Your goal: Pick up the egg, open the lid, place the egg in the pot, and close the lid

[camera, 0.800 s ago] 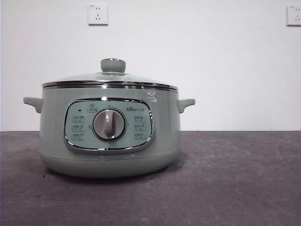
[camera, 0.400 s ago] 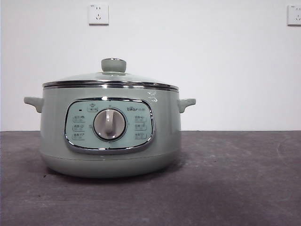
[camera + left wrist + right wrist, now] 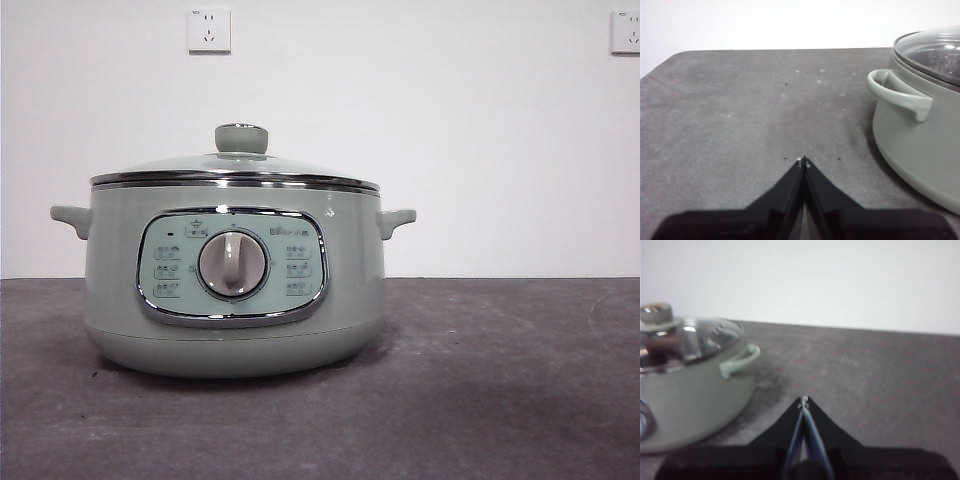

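The pale green pot (image 3: 233, 290) stands on the dark table (image 3: 500, 380), glass lid (image 3: 235, 168) seated on it; its panel print is too small to read. A brownish shape behind the glass may be the egg (image 3: 662, 346). The left gripper (image 3: 803, 161) and the right gripper (image 3: 803, 400) both hover pinched together, holding nothing.

The pot (image 3: 234, 285) stands on the table (image 3: 500, 380), and the lid (image 3: 234, 168) sits on its rim. Through the lid in the right wrist view, something that may be the egg (image 3: 662, 346) lies inside the pot, though the picture is blurred. Two wall sockets (image 3: 208, 29) are behind the pot, one above it and one far to its right.
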